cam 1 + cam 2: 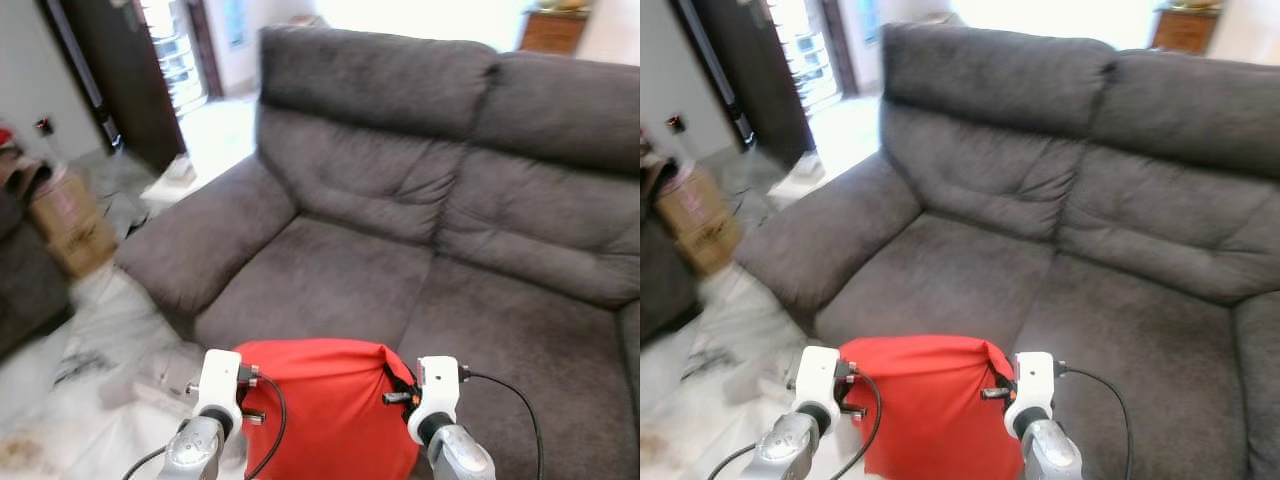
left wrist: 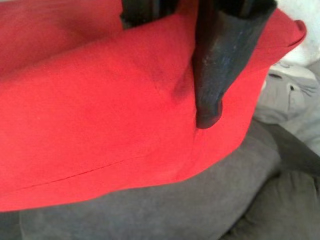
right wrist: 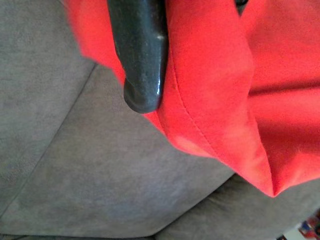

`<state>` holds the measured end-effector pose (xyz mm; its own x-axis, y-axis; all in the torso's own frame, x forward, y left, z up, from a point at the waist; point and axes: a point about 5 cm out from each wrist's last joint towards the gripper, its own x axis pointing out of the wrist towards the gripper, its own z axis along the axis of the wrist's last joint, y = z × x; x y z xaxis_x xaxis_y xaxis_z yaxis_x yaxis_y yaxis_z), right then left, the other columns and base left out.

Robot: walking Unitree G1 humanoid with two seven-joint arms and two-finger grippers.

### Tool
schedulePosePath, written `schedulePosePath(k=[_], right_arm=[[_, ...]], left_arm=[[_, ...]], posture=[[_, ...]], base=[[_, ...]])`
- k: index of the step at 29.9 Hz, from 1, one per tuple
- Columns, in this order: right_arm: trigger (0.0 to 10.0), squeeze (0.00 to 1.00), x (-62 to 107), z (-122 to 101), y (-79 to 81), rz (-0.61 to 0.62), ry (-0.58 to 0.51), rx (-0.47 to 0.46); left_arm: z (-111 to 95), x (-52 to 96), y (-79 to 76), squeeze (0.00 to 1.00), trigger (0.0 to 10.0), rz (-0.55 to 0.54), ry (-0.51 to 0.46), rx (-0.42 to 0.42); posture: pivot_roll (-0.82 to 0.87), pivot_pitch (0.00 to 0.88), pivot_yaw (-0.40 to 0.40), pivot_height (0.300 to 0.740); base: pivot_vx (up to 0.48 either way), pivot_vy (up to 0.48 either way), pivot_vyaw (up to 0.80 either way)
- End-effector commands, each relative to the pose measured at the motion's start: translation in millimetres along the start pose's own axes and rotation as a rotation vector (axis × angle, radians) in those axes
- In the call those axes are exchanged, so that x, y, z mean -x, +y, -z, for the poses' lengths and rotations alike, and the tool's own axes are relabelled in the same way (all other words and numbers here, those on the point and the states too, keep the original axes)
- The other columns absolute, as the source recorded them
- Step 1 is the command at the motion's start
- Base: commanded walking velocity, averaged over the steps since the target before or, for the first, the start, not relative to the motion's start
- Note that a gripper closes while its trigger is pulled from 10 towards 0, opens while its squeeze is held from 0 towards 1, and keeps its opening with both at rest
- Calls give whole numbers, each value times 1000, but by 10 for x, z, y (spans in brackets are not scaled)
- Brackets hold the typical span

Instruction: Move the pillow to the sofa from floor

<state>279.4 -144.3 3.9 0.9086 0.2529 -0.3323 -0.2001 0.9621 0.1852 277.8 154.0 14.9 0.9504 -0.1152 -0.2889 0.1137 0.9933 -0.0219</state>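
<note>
A red pillow (image 1: 325,405) hangs low in front of me, over the front edge of the grey sofa (image 1: 420,240). My left gripper (image 1: 250,392) is shut on its left edge and my right gripper (image 1: 397,393) is shut on its right edge. In the left wrist view a black finger (image 2: 209,75) presses into the red fabric (image 2: 100,115), with the grey sofa seat (image 2: 150,210) below. In the right wrist view a finger (image 3: 140,55) lies against the pillow's seamed corner (image 3: 220,100) above the sofa cushion (image 3: 85,175).
The sofa's left armrest (image 1: 200,240) is in front of me to the left. A cardboard box (image 1: 72,222) and a dark door (image 1: 125,70) stand to the left on the marble floor (image 1: 60,400). Small pale items (image 1: 150,380) lie by the sofa base. A wooden cabinet (image 1: 552,30) is behind.
</note>
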Motion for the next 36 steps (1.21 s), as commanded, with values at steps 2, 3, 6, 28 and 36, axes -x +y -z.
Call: schedulePosePath(k=[2, 3, 6, 28, 36], right_arm=[[10000, 0, -2, -106, -132, 56, -34, 1], [10000, 0, -2, -106, -132, 56, -34, 1], [10000, 0, -1, -105, -138, 56, -31, 6], [10000, 0, 15, -80, -201, 106, -16, 3], [10000, 0, 19, -67, -209, 116, -10, 6]], left_arm=[[-262, -61, 108, 0, 10000, -50, -115, 3], [-262, -61, 108, 0, 10000, -50, -115, 3], [-262, -59, 111, 0, 10000, -52, -117, 12], [-283, -50, 113, 0, 10000, -41, -128, -23], [-264, -48, 85, 0, 10000, -24, -124, -9]], posture=[[52, 85, -2, 740], [52, 85, -2, 740], [52, 87, -3, 740], [48, 92, 6, 740], [49, 92, 6, 740]], base=[[0, 0, -625], [0, 0, -800], [0, 0, -800], [0, -82, -800], [0, 0, -800]])
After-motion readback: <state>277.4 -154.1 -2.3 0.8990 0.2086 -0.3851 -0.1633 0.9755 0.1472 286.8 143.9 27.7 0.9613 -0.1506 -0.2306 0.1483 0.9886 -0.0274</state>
